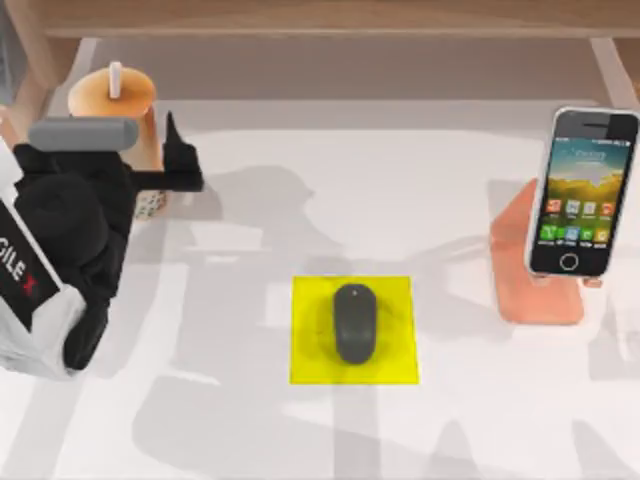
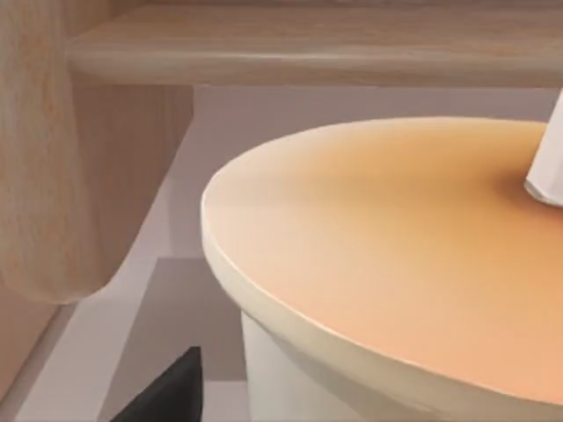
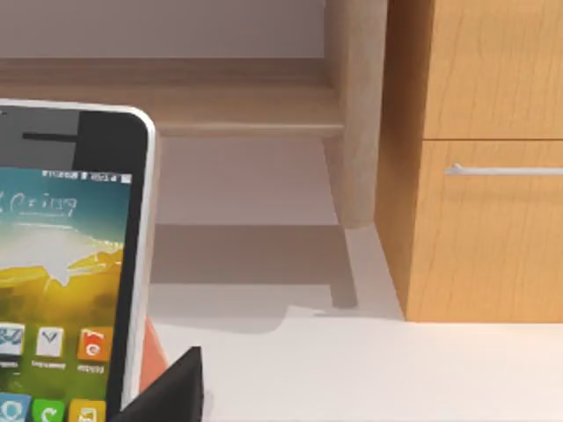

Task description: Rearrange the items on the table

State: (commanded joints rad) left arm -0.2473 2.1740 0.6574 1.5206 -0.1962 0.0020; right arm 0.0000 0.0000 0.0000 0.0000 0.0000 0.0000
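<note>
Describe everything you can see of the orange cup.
The cup stands upright at the table's far left, below the wooden shelf. It has a flat round orange lid with a pale rim, a white straw rising from the middle and a whitish wall. The left gripper flanks its side.

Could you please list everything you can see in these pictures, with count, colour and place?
Cup: one, orange with a white straw, far left of the table, between the left gripper's fingers.
Mouse: one, black, on the pad.
Pad: one, yellow, flat, near the table's middle.
Phone: one, black, screen lit, leaning on the stand at the right.
Stand: one, salmon-pink, right side of the table.
Table: one, white.
Shelf: one, brown wood, along the far edge.
Cabinet: one, brown wood with a metal handle, right wrist view.
Left gripper: one, black, around the cup.
Right gripper: a black fingertip shows beside the phone in its wrist view.
</note>
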